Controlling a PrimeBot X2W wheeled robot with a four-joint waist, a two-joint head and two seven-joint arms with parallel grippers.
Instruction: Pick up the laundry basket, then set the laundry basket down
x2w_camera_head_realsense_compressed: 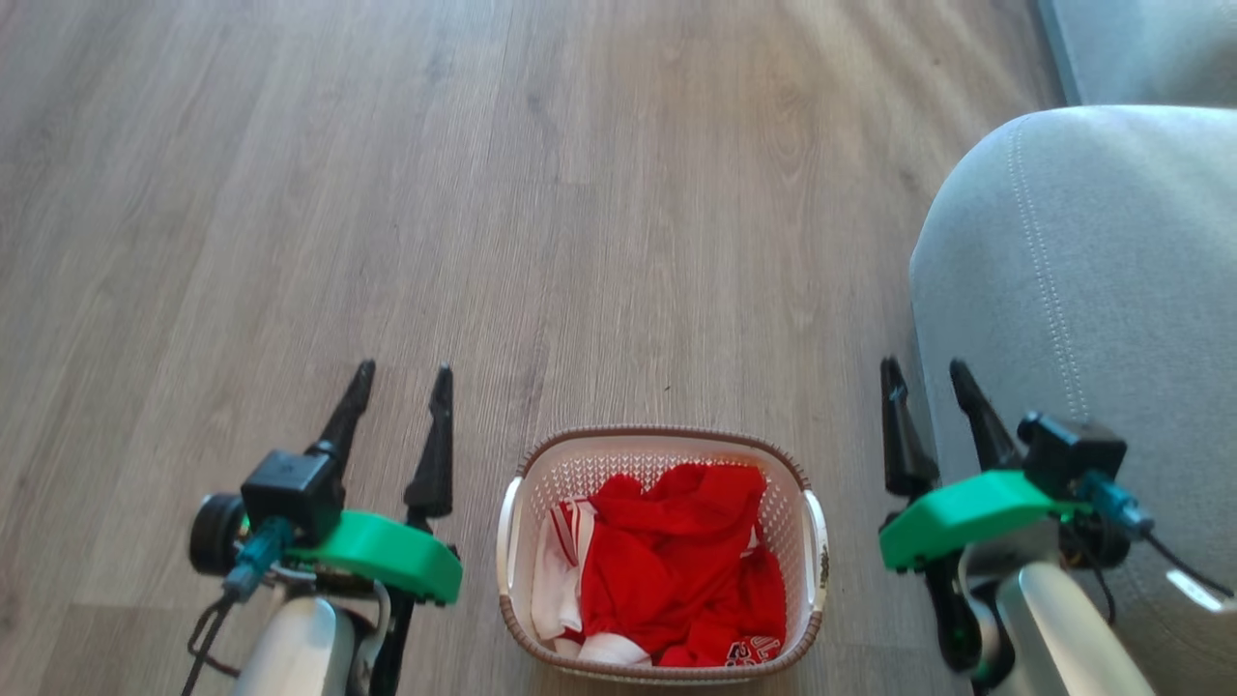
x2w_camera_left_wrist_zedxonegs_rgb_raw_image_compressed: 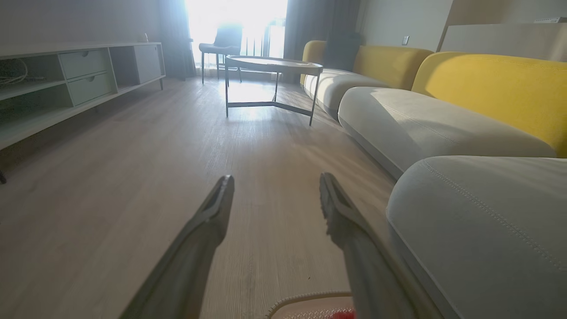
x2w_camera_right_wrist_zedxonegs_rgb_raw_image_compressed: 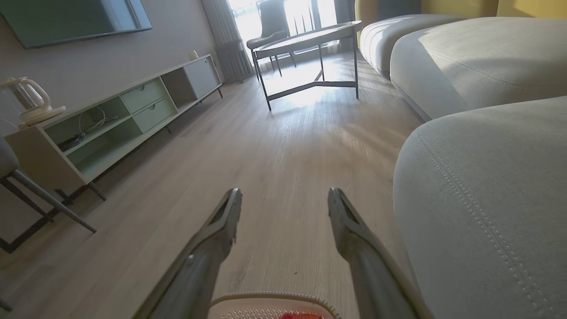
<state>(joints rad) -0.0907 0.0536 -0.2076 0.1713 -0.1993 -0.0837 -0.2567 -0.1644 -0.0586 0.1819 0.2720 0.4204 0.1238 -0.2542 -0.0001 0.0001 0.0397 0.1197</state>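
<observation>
The laundry basket [x2w_camera_head_realsense_compressed: 661, 434] stands on the wooden floor between my two arms, white and perforated with a brown rim and white side handles. Red and white clothes [x2w_camera_head_realsense_compressed: 681, 561] fill it. To its left my left gripper [x2w_camera_head_realsense_compressed: 404, 373] hovers open, fingers pointing forward, touching nothing. My right gripper [x2w_camera_head_realsense_compressed: 923, 368] is open on the other side of the basket, close to the sofa. The basket's rim [x2w_camera_left_wrist_zedxonegs_rgb_raw_image_compressed: 305, 296] peeks in at the bottom of the left wrist view below the open left gripper [x2w_camera_left_wrist_zedxonegs_rgb_raw_image_compressed: 274, 179]. The rim [x2w_camera_right_wrist_zedxonegs_rgb_raw_image_compressed: 270, 295] also lies under the open right gripper [x2w_camera_right_wrist_zedxonegs_rgb_raw_image_compressed: 283, 192].
A grey sofa seat [x2w_camera_head_realsense_compressed: 1082, 290] bulges in close beside my right arm. Farther ahead stand a round coffee table [x2w_camera_left_wrist_zedxonegs_rgb_raw_image_compressed: 272, 66], a chair [x2w_camera_left_wrist_zedxonegs_rgb_raw_image_compressed: 221, 42] by the window and a low TV cabinet [x2w_camera_right_wrist_zedxonegs_rgb_raw_image_compressed: 115, 119] with a kettle [x2w_camera_right_wrist_zedxonegs_rgb_raw_image_compressed: 26, 99]. Wooden floor [x2w_camera_head_realsense_compressed: 580, 193] stretches ahead.
</observation>
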